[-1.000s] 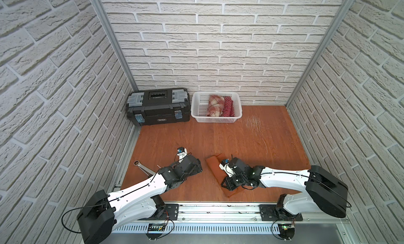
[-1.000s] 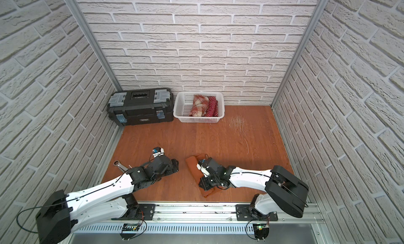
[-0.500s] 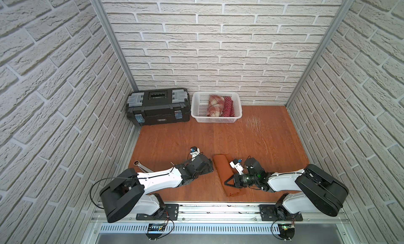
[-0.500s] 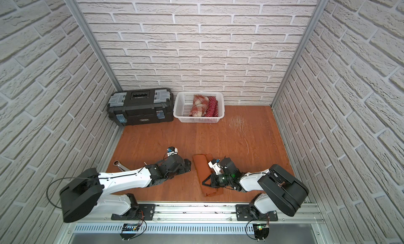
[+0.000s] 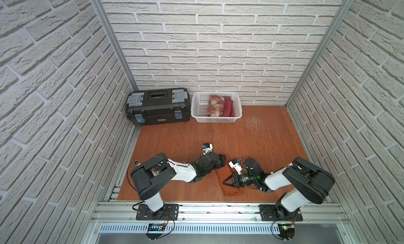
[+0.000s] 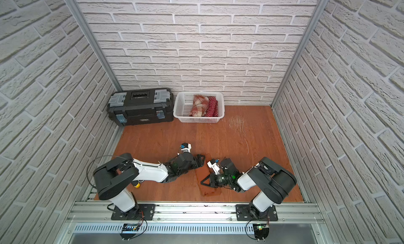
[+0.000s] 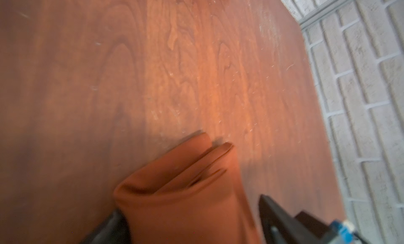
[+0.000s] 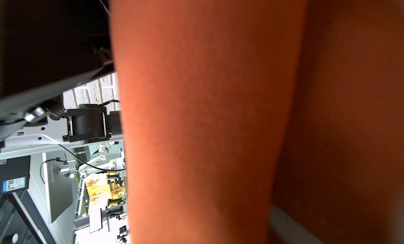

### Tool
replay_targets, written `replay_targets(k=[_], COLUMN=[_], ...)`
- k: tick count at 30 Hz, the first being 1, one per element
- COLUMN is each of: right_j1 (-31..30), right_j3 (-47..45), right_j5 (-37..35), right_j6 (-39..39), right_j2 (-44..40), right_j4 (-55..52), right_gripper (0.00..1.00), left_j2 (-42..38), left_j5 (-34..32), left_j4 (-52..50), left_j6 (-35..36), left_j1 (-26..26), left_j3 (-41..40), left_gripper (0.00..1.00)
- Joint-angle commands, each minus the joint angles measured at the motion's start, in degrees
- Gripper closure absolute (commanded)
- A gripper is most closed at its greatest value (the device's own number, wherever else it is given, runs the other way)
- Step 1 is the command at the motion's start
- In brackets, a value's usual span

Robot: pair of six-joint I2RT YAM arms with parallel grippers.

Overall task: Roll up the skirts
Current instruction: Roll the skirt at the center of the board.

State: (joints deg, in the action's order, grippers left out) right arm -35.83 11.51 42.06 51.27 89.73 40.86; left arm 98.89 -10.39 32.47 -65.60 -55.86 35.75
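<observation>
The left gripper (image 5: 222, 160) stands open astride the far end of the rust-orange skirt (image 5: 233, 191) on the table (image 5: 196, 140), one finger (image 7: 109, 229) touching cloth. From there its long axis runs toward the front rail (image 5: 218, 206), under the right gripper (image 5: 225, 182), whose grip I cannot tell

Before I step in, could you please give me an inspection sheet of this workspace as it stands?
Surface: wooden tabletop, scuffed in places.
Job's things: plaid skirt and polka-dot skirt rolled up in the white basket; rust-orange skirt on the table, folded in layers.
Clutter: black toolbox by the back wall.
Grippers: left gripper open, straddling the skirt's end; right gripper over the rust-orange skirt, its grip unclear.
Cables: black cable loop at the left arm.
Surroundings: brick-pattern walls on three sides.
</observation>
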Motion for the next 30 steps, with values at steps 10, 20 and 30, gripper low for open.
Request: replay_targets(k=[10,20,30], right_j1=[-0.8,-13.9,-54.0], right_j3=[6.0,19.6,37.4], right_j5=[-19.2,-45.6,-87.9], right_j6=[-13.3,-17.6,-1.3], right_j2=[-14.2,-36.3,-13.7], right_j4=[-41.5,-75.8,-91.7], right_gripper=[0.57,0.0,0.07], left_j2=[-0.2,-12.3,-10.6], left_j5=[2.9,-19.6,-27.1], left_j4=[2.6,-22.3,-32.4], left_j6=[1.7,7.8,-1.8], left_j1=[1.1,-7.8,-11.7], left_j3=[-3.6,-1.9,-1.2], left_gripper=[1.0,1.0,1.0])
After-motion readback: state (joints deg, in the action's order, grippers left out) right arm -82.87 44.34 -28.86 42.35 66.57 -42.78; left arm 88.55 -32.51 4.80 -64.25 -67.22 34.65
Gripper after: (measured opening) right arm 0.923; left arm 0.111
